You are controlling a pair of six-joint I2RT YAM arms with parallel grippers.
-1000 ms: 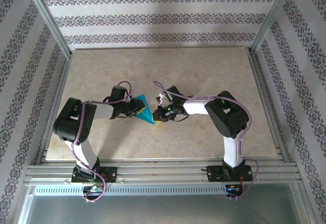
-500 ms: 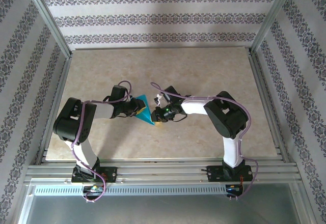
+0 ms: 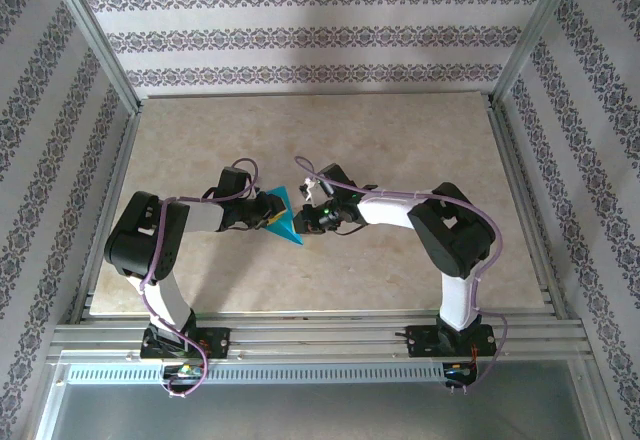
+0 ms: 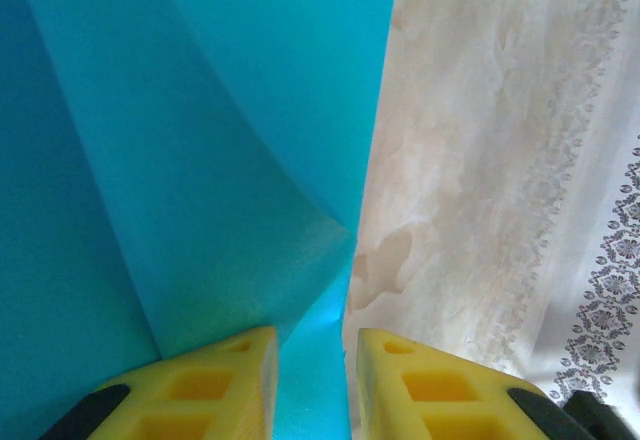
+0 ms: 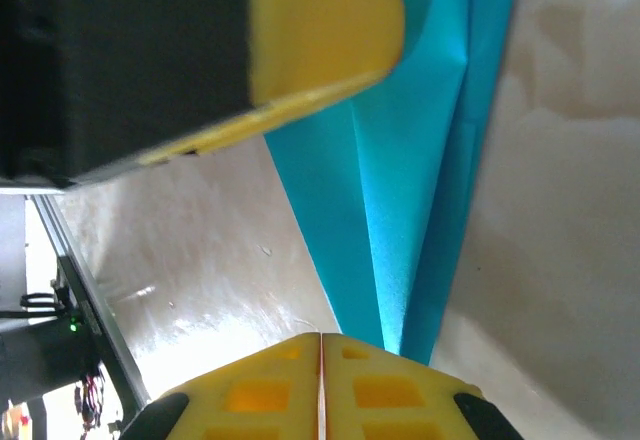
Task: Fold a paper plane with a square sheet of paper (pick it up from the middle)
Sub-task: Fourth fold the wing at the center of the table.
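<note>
The teal-blue square sheet of paper (image 3: 285,225) is folded into a narrow pointed shape with lengthwise creases (image 5: 400,210) and sits at the table's middle between both arms. My left gripper (image 3: 268,218) is over its wide end. Its yellow jaws (image 4: 315,345) stand a little apart, and a strip of the paper (image 4: 200,160) runs through the gap without being visibly pinched. My right gripper (image 3: 306,224) is shut, fingers touching (image 5: 320,338), at the paper's narrow tip, which disappears behind one finger. In the right wrist view, the left gripper's fingertip (image 5: 320,20) lies over the paper.
The beige marble-patterned table (image 3: 400,130) is bounded by aluminium frame rails (image 3: 520,200) and patterned walls. Both arm bases stand at the near edge.
My right gripper has shifted slightly up and left along the paper's right side. The left gripper and the paper have barely moved.
</note>
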